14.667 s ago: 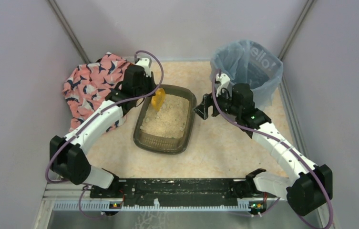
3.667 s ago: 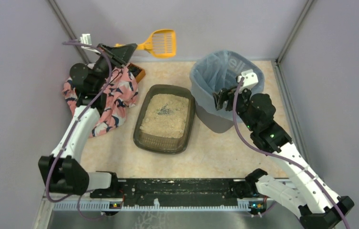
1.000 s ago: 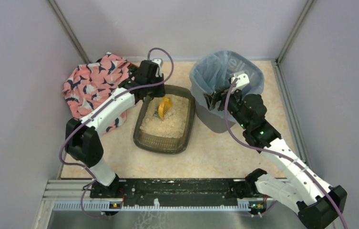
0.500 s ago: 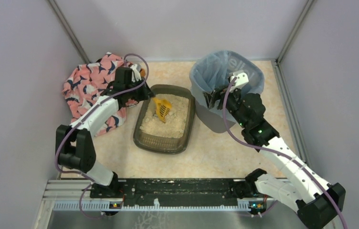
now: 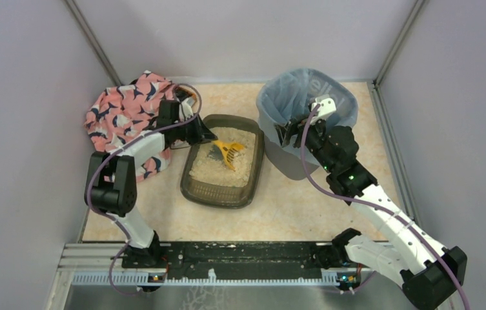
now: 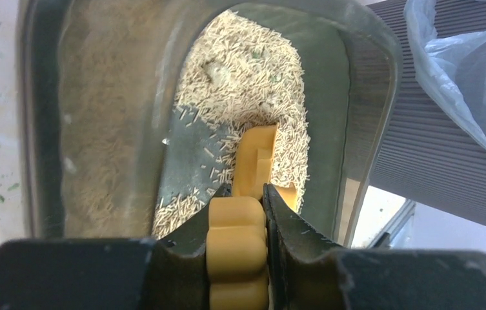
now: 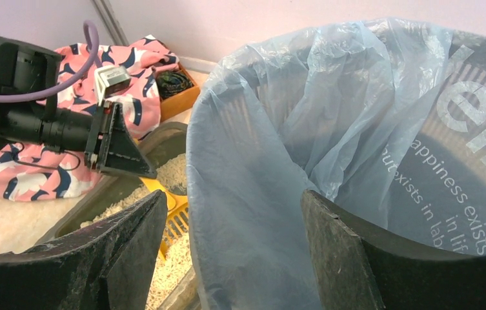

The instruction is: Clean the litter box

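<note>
The litter box (image 5: 193, 187) is a low dark tray with pale beige litter in the middle of the floor; it also fills the left wrist view (image 6: 40, 116). My left gripper (image 5: 206, 135) is shut on the handle of the yellow-orange slotted scoop (image 5: 229, 152), whose head lies in the litter near the middle of the box. In the left wrist view my left gripper (image 6: 246, 194) pinches the scoop handle (image 6: 236, 252). My right gripper (image 5: 283, 132) is open, one finger on each side of the near rim of the grey bin with a blue bag (image 5: 337, 103).
A pink patterned cloth (image 5: 121, 119) lies at the far left over an orange box (image 7: 179, 100). The bin (image 7: 369, 161) stands right beside the litter box's right side. Grey walls close the area on three sides.
My left gripper has lowered, and the scoop has swung from upright to lying in the litter pointing right. The right arm has risen and turned.
</note>
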Robot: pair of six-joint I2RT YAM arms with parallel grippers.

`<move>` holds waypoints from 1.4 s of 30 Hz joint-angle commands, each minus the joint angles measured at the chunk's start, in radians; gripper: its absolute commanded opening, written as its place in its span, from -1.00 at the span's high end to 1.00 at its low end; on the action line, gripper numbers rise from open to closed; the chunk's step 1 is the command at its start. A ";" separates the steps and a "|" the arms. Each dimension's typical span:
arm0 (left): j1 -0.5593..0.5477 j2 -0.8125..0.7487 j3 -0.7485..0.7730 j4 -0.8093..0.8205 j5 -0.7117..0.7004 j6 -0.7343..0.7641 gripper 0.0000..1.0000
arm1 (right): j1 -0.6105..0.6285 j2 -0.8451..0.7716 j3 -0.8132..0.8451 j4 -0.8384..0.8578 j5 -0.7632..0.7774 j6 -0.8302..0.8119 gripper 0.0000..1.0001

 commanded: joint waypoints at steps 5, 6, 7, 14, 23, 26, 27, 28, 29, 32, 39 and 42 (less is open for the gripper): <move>0.147 -0.072 -0.179 0.073 0.225 -0.053 1.00 | 0.007 0.034 -0.031 -0.068 -0.033 0.017 -0.51; 0.157 -0.089 -0.192 0.079 0.222 -0.059 1.00 | 0.007 0.038 -0.030 -0.067 -0.034 0.018 -0.51; 0.165 -0.103 -0.202 0.086 0.225 -0.063 1.00 | 0.007 0.039 -0.029 -0.066 -0.038 0.021 -0.51; 0.215 -0.181 -0.256 0.171 0.283 -0.127 1.00 | 0.007 0.031 -0.014 -0.070 -0.043 0.024 -0.50; 0.253 -0.242 -0.238 0.274 0.350 -0.190 1.00 | 0.007 -0.007 0.004 -0.085 -0.015 -0.003 -0.50; 0.294 -0.196 -0.258 0.301 0.373 -0.211 1.00 | 0.007 -0.011 0.004 -0.098 -0.015 -0.003 -0.50; 0.311 -0.177 -0.291 0.380 0.417 -0.272 1.00 | 0.007 -0.014 0.003 -0.111 -0.015 -0.003 -0.50; 0.319 -0.166 -0.328 0.472 0.443 -0.333 1.00 | 0.007 -0.015 0.000 -0.114 -0.014 -0.003 -0.50; 0.321 -0.159 -0.365 0.547 0.449 -0.383 1.00 | 0.007 -0.020 -0.003 -0.114 -0.014 -0.003 -0.50; 0.321 -0.144 -0.439 0.698 0.446 -0.469 1.00 | 0.007 -0.026 -0.008 -0.115 -0.011 -0.003 -0.50; 0.338 -0.172 -0.428 0.657 0.446 -0.440 1.00 | 0.007 -0.022 0.005 -0.129 -0.018 -0.009 -0.50; 0.329 -0.175 -0.462 0.762 0.472 -0.526 1.00 | 0.007 -0.031 -0.002 -0.130 -0.017 -0.010 -0.50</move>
